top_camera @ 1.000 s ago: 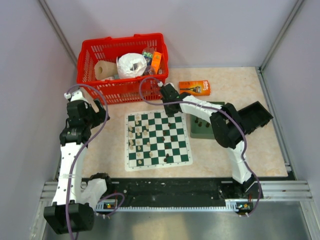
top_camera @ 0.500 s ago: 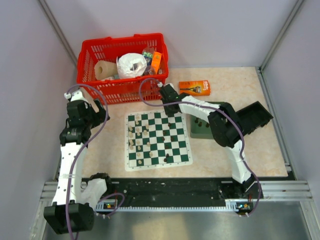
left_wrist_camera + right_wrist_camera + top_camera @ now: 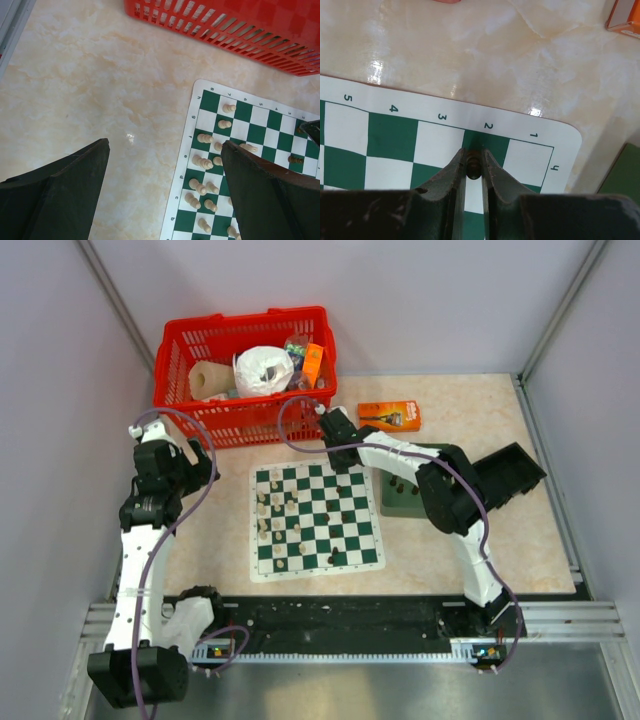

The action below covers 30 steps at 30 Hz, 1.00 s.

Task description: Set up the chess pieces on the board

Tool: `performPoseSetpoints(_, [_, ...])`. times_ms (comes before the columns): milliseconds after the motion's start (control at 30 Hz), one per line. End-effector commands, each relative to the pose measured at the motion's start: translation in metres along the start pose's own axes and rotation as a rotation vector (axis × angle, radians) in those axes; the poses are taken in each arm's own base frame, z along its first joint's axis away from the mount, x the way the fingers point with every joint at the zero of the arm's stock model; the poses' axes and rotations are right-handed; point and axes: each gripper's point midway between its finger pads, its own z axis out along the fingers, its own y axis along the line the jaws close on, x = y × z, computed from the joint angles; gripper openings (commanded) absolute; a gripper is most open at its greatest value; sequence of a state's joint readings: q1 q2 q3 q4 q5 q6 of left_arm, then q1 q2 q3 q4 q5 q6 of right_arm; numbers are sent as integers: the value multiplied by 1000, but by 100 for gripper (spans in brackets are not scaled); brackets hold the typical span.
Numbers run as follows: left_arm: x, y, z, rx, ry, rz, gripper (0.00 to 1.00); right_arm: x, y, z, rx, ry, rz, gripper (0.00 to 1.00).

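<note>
Top view: right end effector point(image 3: 343, 455) sits at the far right corner of the board point(image 3: 318, 573).

Left wrist: left end effector point(image 3: 166, 192) is spread wide over bare counter point(image 3: 100, 90), with cream pieces point(image 3: 202, 162) alongside.

Right wrist: it's clamped on a dark piece point(image 3: 473, 169) over the edge square marked 2. Looks like placing, so next up is lower and release.

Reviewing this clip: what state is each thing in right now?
left gripper: open, empty.
right gripper: shut on dark piece, at the board's far edge.
board: flat, partly set.
cream pieces: on board's left side.
green tray: holds dark pieces.
red basket: upright, filled.
</note>
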State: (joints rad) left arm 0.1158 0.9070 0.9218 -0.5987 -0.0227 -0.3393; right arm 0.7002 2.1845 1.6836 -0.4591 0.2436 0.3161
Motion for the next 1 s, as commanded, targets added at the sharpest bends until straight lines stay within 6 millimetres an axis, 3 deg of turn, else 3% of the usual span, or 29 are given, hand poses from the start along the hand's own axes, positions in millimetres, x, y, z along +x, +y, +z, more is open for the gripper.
performPoseSetpoints(0, [-9,-4,-1,19,-43,-7,99,-28,-18,-8,50,-66,47,15])
performPoseSetpoints(467, [-10,-4,-1,18,-44,-7,99,-44,-17,-19,32,-114,59,15])
performPoseSetpoints(667, [-9,-3,-1,16,-43,-7,99,-42,-23,-17,65,-112,50,16])
performPoseSetpoints(967, [-9,-5,-1,24,-43,-6,99,-30,-12,-4,19,-69,54,19])
